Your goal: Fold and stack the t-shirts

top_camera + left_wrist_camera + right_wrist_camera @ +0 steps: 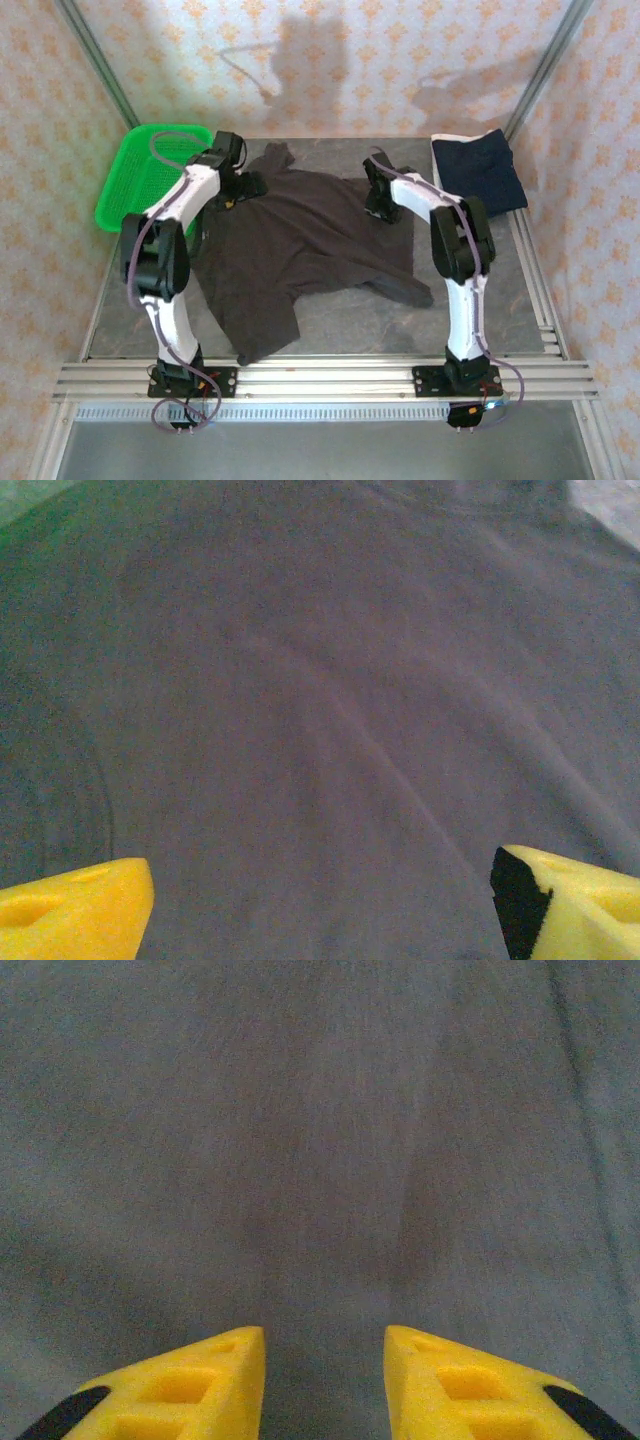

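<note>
The dark charcoal t-shirt [300, 240] lies open and rumpled across the middle of the desk [360, 320]. Its long axis runs from left to right across the desk. A narrow bunched end points at the far wall, a broad flap reaches toward the near left, and one sleeve-like tongue trails out to the near right. The navy t-shirt [485, 170] sits folded as a neat rectangle in the far right corner, well apart from the dark one. A thin white edge [452, 138] shows along its far left side.

The left tool [320, 905] hangs over the far left part of the dark shirt with its yellow fingers spread wide apart and nothing between them. The right tool [325, 1380] hovers over the far right part of the same shirt. Its fingers stand a narrower gap apart, and only flat cloth lies beyond them.

The desk top is grey and stone-patterned, bordered near the arms by aluminium rails [330, 378]. A green mesh basket [125, 190] rests at the far left corner. Peach walls [350, 60] with small orange motifs close in the space.
</note>
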You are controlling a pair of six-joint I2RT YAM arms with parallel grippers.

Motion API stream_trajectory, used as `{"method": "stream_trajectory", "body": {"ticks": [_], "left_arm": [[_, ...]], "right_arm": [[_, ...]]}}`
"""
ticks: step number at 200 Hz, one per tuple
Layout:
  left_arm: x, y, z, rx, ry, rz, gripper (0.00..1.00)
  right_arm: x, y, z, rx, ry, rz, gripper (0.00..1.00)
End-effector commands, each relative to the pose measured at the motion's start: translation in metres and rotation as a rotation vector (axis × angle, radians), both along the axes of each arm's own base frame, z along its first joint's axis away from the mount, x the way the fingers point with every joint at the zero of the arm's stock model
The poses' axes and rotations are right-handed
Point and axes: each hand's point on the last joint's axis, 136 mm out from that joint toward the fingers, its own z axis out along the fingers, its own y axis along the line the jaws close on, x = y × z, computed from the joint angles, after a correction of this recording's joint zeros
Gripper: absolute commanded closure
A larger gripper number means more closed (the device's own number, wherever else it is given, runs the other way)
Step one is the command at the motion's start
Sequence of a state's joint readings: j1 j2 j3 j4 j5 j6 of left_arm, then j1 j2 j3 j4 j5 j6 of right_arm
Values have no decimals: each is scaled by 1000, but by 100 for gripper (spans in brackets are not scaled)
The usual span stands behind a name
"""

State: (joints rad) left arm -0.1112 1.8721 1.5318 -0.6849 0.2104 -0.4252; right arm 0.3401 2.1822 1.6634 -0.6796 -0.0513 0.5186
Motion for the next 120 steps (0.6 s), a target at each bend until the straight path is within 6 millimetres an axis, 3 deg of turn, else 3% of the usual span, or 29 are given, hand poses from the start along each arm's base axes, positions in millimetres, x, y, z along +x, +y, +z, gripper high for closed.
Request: {"method": "stream_trajectory", "body": {"ticks": [1,46,76,97,120], "left_arm": [[-28,-5,5,3,-27,-23,11],[-87,-14,-28,-25,24,-19,9],[-102,-17,-46,-6,59,-34,8],[-93,-19,-56,9,89,-40,9],[-74,-25,-59,-1,82,-57,8]], "right_arm": [[22,-20,6,-14,9,-36,66],[56,-34,-29,45,66,-110,70],[91,-45,-38,103,41,-131,71],[119,-51,-21,112,-18,-112,71],[149,-56,22,93,-150,-66,70]]}}
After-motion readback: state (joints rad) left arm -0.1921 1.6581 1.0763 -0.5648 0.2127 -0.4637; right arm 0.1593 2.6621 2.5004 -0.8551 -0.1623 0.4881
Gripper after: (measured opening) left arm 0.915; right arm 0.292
